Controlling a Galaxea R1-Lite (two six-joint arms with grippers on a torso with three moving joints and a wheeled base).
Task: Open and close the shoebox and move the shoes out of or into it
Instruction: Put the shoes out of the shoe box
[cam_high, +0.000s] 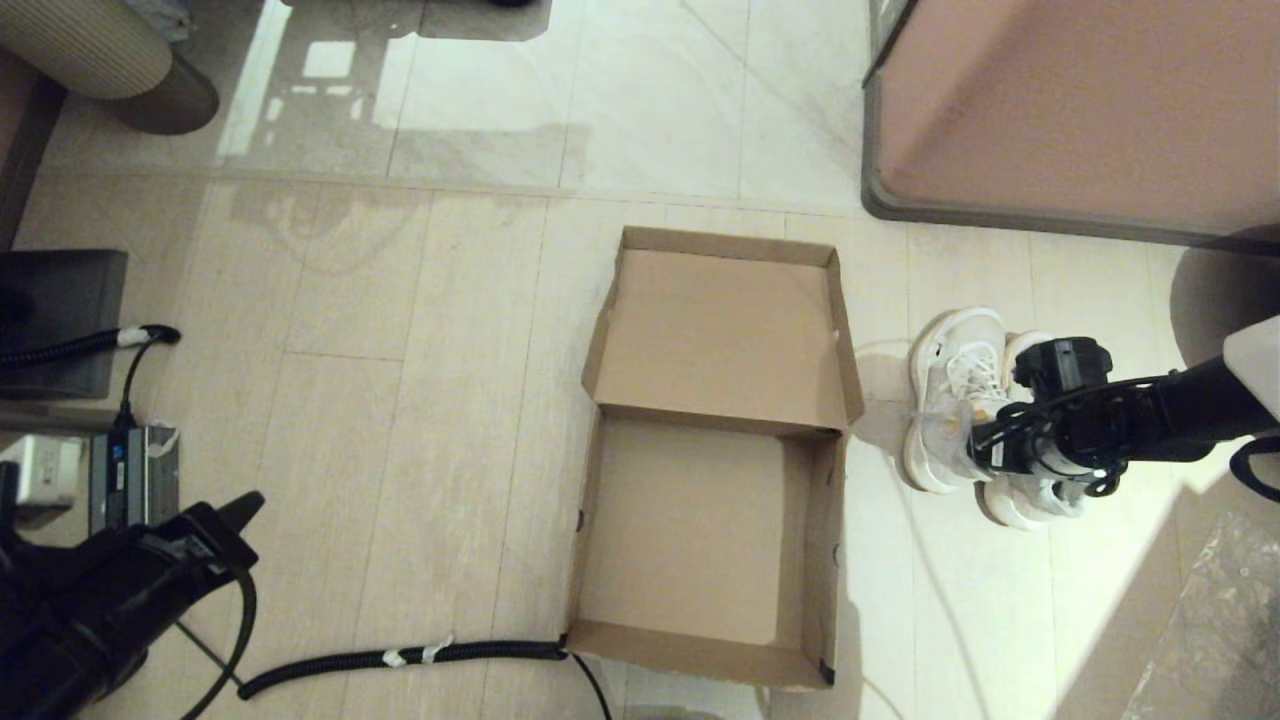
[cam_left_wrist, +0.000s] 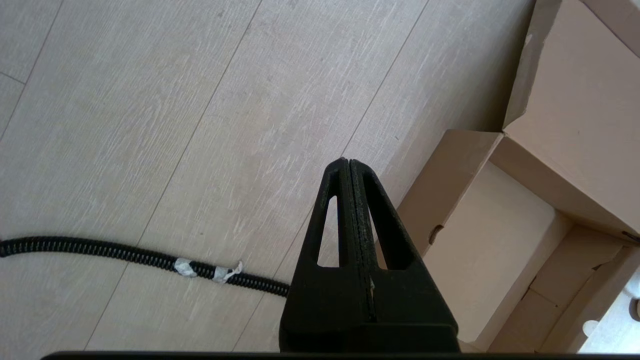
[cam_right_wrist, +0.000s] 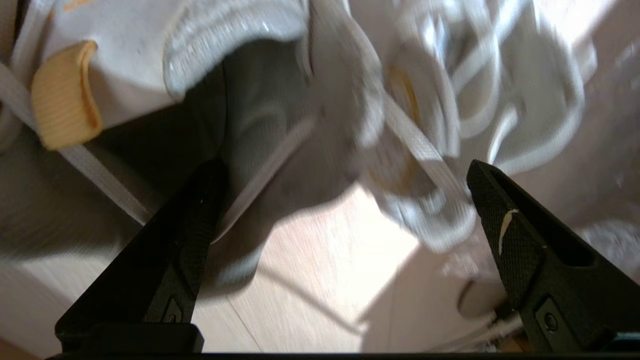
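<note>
The brown cardboard shoebox (cam_high: 822, 520) lies open on the floor, nothing inside it, with its hinged lid (cam_high: 720, 330) folded flat behind it. The two white lace-up shoes (cam_high: 955, 400) stand side by side on the floor just right of the box. My right gripper (cam_high: 985, 440) hovers over their heel ends. In the right wrist view it (cam_right_wrist: 345, 167) is open, its fingers (cam_right_wrist: 505, 220) spread either side of the shoes (cam_right_wrist: 250, 100), holding nothing. My left gripper (cam_high: 245, 505) is parked at the lower left, shut and empty (cam_left_wrist: 348, 161), with the box (cam_left_wrist: 500, 240) off to one side of it.
A large pinkish-brown, dark-rimmed furniture block (cam_high: 1070, 110) stands behind the shoes. A black corrugated cable (cam_high: 400, 657) runs along the floor to the box's near left corner. Dark equipment (cam_high: 60, 320) sits at the far left, and a plastic sheet (cam_high: 1210, 620) lies at the lower right.
</note>
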